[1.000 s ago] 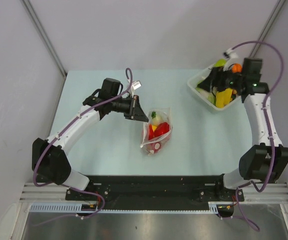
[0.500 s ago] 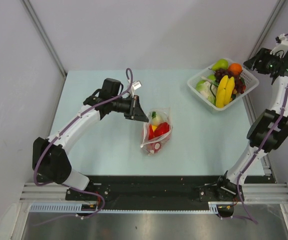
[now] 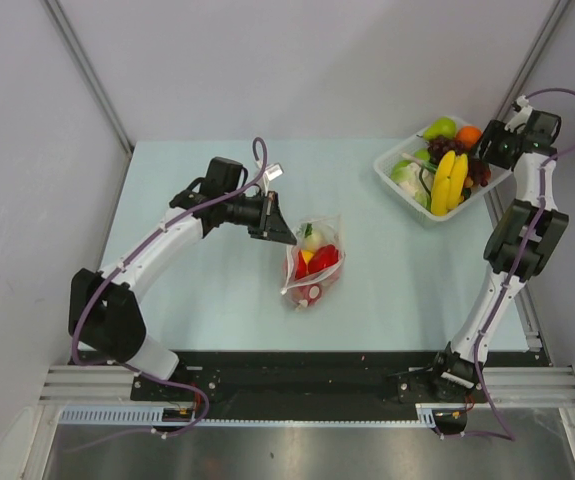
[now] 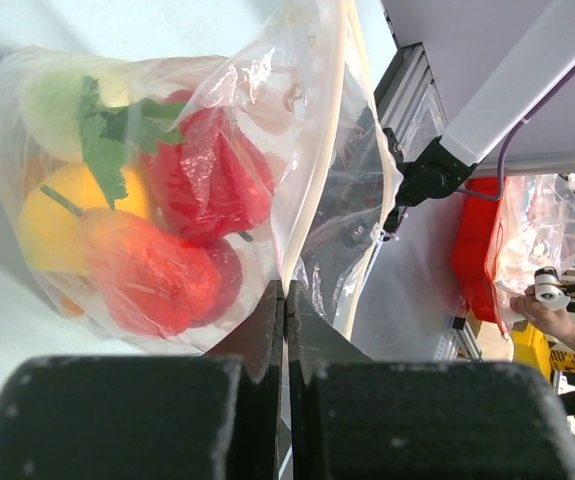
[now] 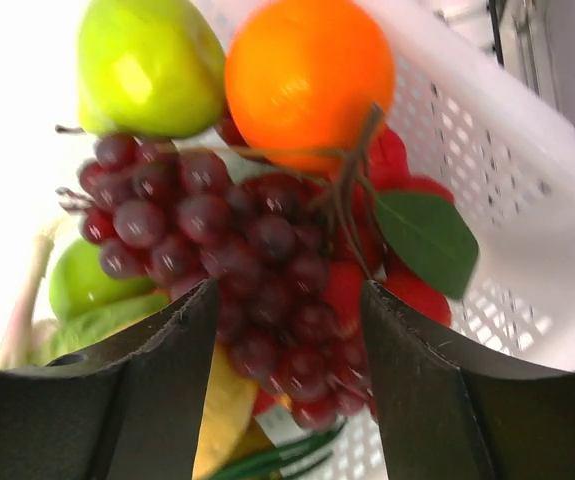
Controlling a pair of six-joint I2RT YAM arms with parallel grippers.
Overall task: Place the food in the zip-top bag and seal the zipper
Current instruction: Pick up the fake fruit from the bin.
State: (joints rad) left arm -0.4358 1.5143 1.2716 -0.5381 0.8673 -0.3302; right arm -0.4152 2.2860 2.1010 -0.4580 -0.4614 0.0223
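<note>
Clenching the clear dotted plastic zip-top bag (image 4: 312, 140) by its rim, left jaws risked slipping; right jaws gaped over dark purple grapes (image 5: 237, 250).

Robotics laboratory test cell. Grey panel walls (image 3: 317, 70) on aluminium struts (image 3: 87, 75) enclose a pale tabletop (image 3: 217, 300); an extruded rail (image 3: 77, 383) carries cabled arms (image 3: 157, 245). Beyond the left tool (image 4: 285, 300): red storage bins (image 4: 477, 240) and a bystander's hand (image 4: 537, 310).

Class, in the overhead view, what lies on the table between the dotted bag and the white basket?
Nothing: the overhead view shows bare table between the bag and the basket.
</note>
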